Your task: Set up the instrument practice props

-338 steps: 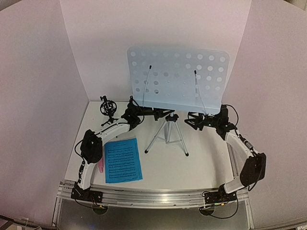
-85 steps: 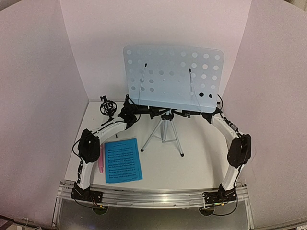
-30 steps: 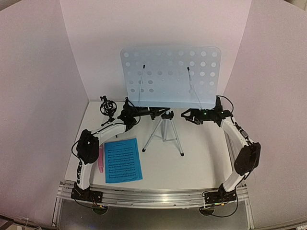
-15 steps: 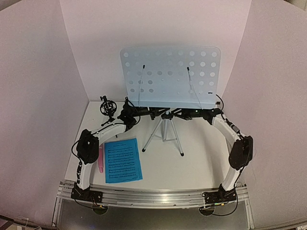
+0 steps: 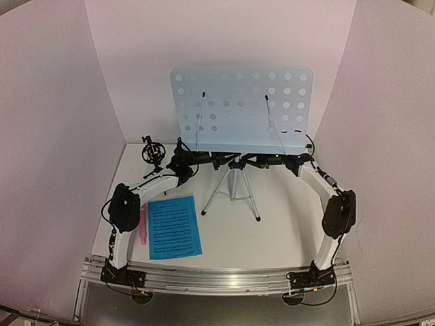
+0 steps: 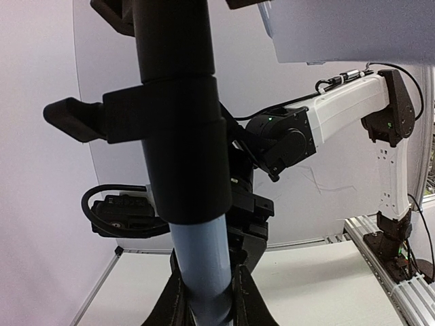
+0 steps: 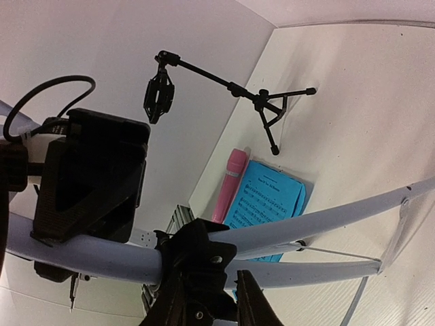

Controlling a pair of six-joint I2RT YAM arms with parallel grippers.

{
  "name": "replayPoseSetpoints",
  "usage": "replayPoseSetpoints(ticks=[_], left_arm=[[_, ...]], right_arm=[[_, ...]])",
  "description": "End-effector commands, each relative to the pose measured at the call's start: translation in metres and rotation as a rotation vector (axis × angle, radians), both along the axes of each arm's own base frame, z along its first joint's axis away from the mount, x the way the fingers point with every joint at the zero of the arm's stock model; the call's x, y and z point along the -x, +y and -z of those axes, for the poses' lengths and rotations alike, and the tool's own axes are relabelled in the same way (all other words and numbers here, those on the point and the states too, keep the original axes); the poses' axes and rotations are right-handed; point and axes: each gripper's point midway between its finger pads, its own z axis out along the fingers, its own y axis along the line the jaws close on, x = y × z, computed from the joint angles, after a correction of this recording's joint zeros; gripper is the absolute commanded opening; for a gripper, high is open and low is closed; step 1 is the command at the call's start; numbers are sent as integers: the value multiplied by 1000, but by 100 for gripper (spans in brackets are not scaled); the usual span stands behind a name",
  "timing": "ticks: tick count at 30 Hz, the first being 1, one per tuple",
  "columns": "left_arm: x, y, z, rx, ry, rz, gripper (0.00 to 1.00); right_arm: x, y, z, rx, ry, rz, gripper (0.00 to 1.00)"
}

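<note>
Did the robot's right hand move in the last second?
Yes. The right hand moved left, in to the stand, which stayed put.

Left arm [image 5: 160,182]: based at the lower left of the top view, black elbow at left centre, white forearm slanted up and right toward mid-frame, left gripper [image 5: 224,161] level and pointing right, fingers [image 6: 173,305] clamped on either side of the stand post [image 6: 197,258]. Right arm [image 5: 318,185]: based at the lower right, black elbow at right centre, white forearm slanted up and left, right gripper [image 5: 251,161] level and pointing left, fingers [image 7: 248,299] set against both sides of the black collar [image 7: 200,261]. Gripper tips near each other at frame centre, facing.
</note>
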Motion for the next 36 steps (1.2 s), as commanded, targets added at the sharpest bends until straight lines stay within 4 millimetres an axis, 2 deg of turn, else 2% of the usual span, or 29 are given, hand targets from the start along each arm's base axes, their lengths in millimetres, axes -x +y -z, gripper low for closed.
replayPoseSetpoints(ticks=[1,5,9,17,20,24,26,32,36], left_arm=[[-24,5,33,-86,-82,-89,0],[-25,4,33,-86,-86,-91,0],[-25,4,34,-88,-86,-95,0],[-26,5,35,-98,-97,-104,0],[-27,4,34,-98,-99,-106,0],[-28,4,32,-94,-103,-112,0],[-28,5,32,-95,-103,-113,0],[-23,7,36,-98,-106,-104,0],[-21,9,34,-89,-116,-105,0]], right_arm=[[21,9,0,-39,84,-67,21],[27,10,1,-38,134,-56,16],[26,13,-1,-46,256,-20,0],[37,16,-5,-75,622,74,0],[46,21,-8,-78,683,72,0],[43,21,-9,-73,669,88,0],[36,20,-8,-68,643,108,4],[18,10,-20,-38,471,188,29],[13,-1,-33,-18,356,242,36]])
